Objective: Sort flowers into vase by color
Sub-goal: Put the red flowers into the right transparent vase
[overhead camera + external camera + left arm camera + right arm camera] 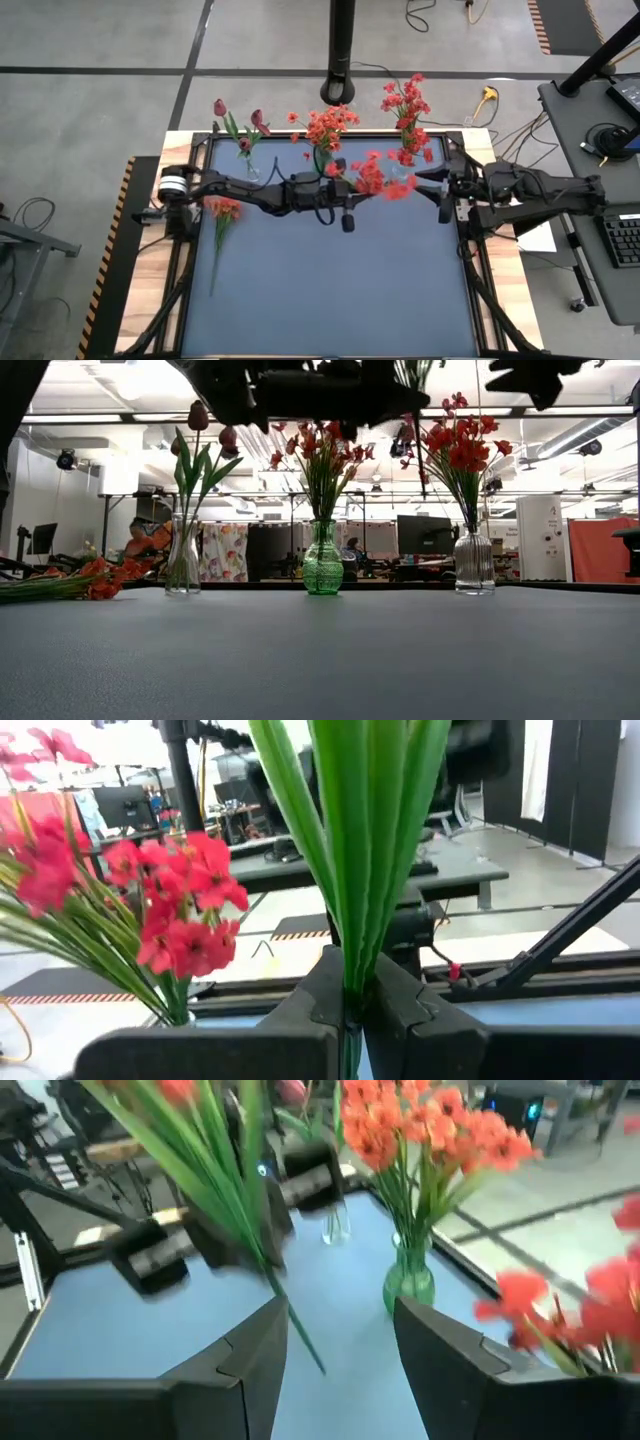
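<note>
left gripper (pixel 352 1020): fingers (pixel 300 1010) clamped tight on a bunch of green stems, hovering mid-bench, roughly the center of the clock face in the high view

held flower (pixel 372 176): red-orange bloom cluster, stems (pixel 355 840) pinched low down, blooms poking off toward 3 o'clock between the two arms

right gripper (pixel 335 1350): over at about 2 o'clock of the bench, fingers (pixel 450 1360) apart with nothing between them, just beside the held flower's stem; looked like a handoff, only guessing though

green vase (pixel 322 560): middle of the back edge, 12 o'clock, already stuffed with orange-red blooms

clear vase on the right (pixel 474 563): around 1 o'clock, packed with red blooms

clear vase on the left (pixel 182 555): around 11 o'clock, holding the dark maroon tulip buds (pixel 198 416)

loose flower (pixel 222 208): lying flat at the 9 o'clock edge, orange head near the left arm's base, stem trailing toward 7, not sorted yet

bench (pixel 330 290): blue-grey mat, near half bare

handling: probably feather-light, thin stems likely springy and a bit slick, top-heavy with the blooms so liable to swing or twist in the grip

where to grab: on the stem bundle, closer to the middle than the tip for less flop; not the petals, those look soft and crushable

watch out: tall narrow vases look tippy, a stem snagging the rim could knock one over
</note>
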{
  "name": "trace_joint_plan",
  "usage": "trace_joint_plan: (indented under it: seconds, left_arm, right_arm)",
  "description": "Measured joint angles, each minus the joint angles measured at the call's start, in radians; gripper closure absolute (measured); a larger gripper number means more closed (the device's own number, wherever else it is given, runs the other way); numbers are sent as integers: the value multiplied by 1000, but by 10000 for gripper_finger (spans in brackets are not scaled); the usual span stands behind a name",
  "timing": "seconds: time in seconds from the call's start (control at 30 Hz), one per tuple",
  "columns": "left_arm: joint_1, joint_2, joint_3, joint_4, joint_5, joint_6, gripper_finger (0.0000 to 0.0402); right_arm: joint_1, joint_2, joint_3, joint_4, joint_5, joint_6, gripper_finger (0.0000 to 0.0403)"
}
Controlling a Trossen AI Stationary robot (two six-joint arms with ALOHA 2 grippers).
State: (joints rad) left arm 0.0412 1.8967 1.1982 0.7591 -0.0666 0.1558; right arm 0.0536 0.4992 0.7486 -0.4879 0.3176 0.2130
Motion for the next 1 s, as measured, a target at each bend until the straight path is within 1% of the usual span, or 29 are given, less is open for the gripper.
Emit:
trace_joint_plan:
  seconds: [0.23,0.37,0.4,0.5,0.6,0.7,0.87,1.0]
  left_arm:
    - [2,-82,-47,-1,-5,19,396]
    - [9,-143,-77,1,-27,26,397]
    - [10,-156,-87,0,-29,31,398]
    - [14,-198,-121,0,-31,54,398]
    - [17,-237,-148,1,-40,66,398]
    - [19,-263,-171,3,-77,85,398]
    - [25,-301,-207,2,-85,118,398]
    - [29,-314,-217,-5,-85,136,398]
  right_arm:
    - [0,26,-23,-194,-1,145,238]
    - [0,33,-114,-178,5,265,243]
    - [0,33,-141,-174,21,306,243]
    - [0,35,-222,-167,114,427,242]
    - [0,33,-294,-110,133,465,226]
    - [0,33,-348,26,187,475,199]
    - [0,67,-440,205,361,433,149]
    - [0,95,-481,285,356,430,120]
